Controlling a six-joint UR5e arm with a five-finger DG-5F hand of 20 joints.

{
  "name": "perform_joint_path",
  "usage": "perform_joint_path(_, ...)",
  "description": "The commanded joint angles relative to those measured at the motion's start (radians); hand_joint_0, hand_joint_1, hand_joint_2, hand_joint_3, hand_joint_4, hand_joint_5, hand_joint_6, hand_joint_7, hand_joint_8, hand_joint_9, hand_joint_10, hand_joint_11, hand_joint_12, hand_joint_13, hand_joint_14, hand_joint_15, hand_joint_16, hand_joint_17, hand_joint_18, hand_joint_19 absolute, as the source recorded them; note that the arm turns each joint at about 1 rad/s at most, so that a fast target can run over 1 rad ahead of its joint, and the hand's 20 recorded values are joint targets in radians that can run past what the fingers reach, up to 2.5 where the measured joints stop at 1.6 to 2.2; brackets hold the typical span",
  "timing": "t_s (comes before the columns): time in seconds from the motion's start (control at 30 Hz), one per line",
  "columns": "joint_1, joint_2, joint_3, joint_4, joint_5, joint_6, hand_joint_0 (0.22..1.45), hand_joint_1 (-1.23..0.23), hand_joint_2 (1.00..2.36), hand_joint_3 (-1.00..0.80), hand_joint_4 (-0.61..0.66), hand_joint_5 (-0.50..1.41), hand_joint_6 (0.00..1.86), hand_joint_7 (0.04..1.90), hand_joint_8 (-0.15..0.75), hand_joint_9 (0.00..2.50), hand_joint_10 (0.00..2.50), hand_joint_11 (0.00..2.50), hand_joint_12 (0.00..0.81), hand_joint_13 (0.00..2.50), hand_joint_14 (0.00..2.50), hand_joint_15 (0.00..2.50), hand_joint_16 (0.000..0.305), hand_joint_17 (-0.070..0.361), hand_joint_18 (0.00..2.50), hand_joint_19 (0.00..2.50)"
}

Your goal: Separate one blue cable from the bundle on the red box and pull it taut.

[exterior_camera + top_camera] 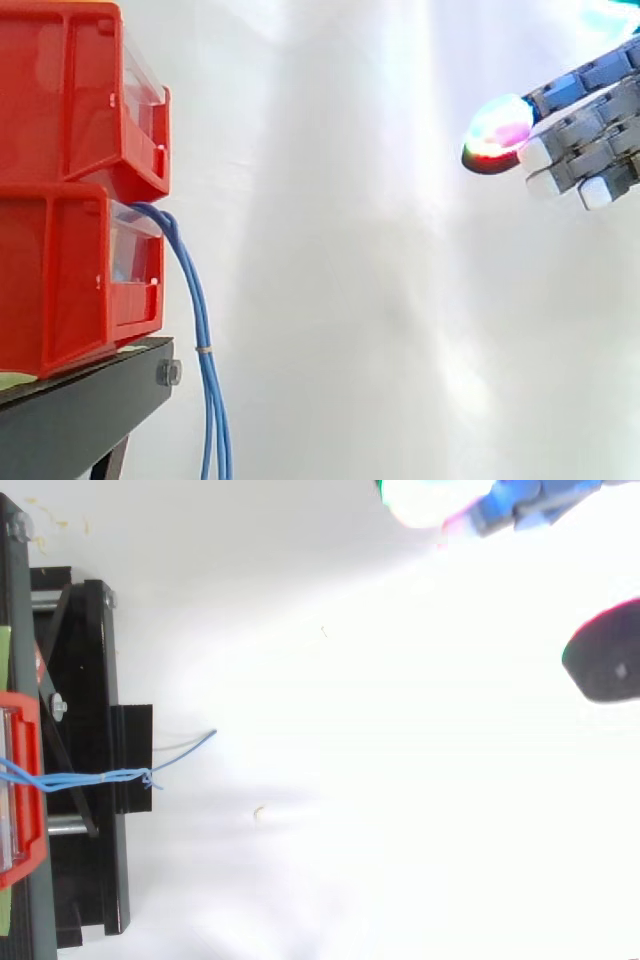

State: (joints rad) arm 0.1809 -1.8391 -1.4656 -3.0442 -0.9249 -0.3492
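A bundle of thin blue cables point(197, 310) comes out of the lower red bin point(60, 285), bends over its front edge and hangs straight down past the black stand point(80, 410). A small tie point(203, 350) binds the strands. From above, the cables point(90, 777) run across the stand, and one loose end point(195, 742) splays off to the right. My hand point(590, 140) hovers at the upper right, far from the cables, open with its fingers nearly straight, holding nothing. One fingertip pad point(497, 130) glows. In the top view the hand point(520, 505) is at the top right.
A second red bin point(70, 90) is stacked on the lower one. The black stand point(85, 680) runs down the left side in the top view. A white curtain lies behind, with open space between the bins and the hand.
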Motion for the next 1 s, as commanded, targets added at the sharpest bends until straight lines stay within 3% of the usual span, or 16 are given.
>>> perform_joint_path(0.0,-0.001,0.000,0.001,0.005,0.046,-0.093,0.50,-0.65,1.00,-0.50,0.25,-0.20,0.50,0.66,0.273,0.73,0.01,0.22,0.344,0.60,0.01,0.25,0.055,0.123,0.49,0.67)
perform_joint_path(0.17,0.000,-0.009,0.001,0.025,0.043,-0.120,0.48,-0.63,1.00,-0.50,0.22,-0.20,0.50,0.64,0.241,0.45,0.00,0.04,0.354,0.19,0.00,0.02,0.059,0.132,0.00,0.46)
perform_joint_path(0.27,0.005,-0.039,-0.001,0.065,0.032,-0.132,0.47,-0.61,1.00,-0.50,0.20,-0.22,0.50,0.63,0.220,0.28,0.00,0.00,0.347,0.00,0.00,0.00,0.059,0.134,0.00,0.35)
perform_joint_path(0.37,0.005,-0.065,-0.001,0.090,0.011,-0.131,0.45,-0.60,1.00,-0.50,0.19,-0.22,0.50,0.63,0.213,0.21,0.00,0.00,0.351,0.00,0.00,0.00,0.065,0.146,0.00,0.23)
perform_joint_path(0.43,0.005,-0.118,0.001,0.157,-0.061,-0.129,0.45,-0.59,1.00,-0.50,0.19,-0.22,0.50,0.62,0.215,0.20,0.00,0.00,0.352,0.00,0.00,0.00,0.066,0.149,0.00,0.19)
perform_joint_path(0.57,0.006,-0.180,0.001,0.275,-0.147,-0.131,0.44,-0.59,1.00,-0.50,0.19,-0.23,0.50,0.62,0.221,0.21,0.00,0.00,0.358,0.00,0.00,0.00,0.068,0.154,0.00,0.19)
perform_joint_path(0.7,0.008,-0.216,0.001,0.334,-0.158,-0.125,0.44,-0.60,1.00,-0.50,0.20,-0.23,0.50,0.62,0.235,0.30,0.00,0.00,0.364,0.01,0.00,0.00,0.068,0.153,0.00,0.26)
perform_joint_path(0.87,0.009,-0.278,0.001,0.404,-0.163,-0.089,0.45,-0.63,1.00,-0.50,0.22,-0.21,0.50,0.62,0.253,0.44,0.00,0.00,0.365,0.24,0.00,0.03,0.066,0.148,0.06,0.36)
perform_joint_path(0.9,0.011,-0.312,0.002,0.455,-0.160,-0.062,0.45,-0.63,1.00,-0.50,0.23,-0.21,0.50,0.63,0.256,0.46,0.00,0.00,0.367,0.28,0.00,0.05,0.065,0.145,0.11,0.39)
perform_joint_path(0.97,0.012,-0.342,0.010,0.490,-0.158,-0.034,0.46,-0.63,1.00,-0.50,0.23,-0.21,0.50,0.62,0.262,0.50,0.00,0.03,0.364,0.32,0.00,0.08,0.064,0.144,0.17,0.40)
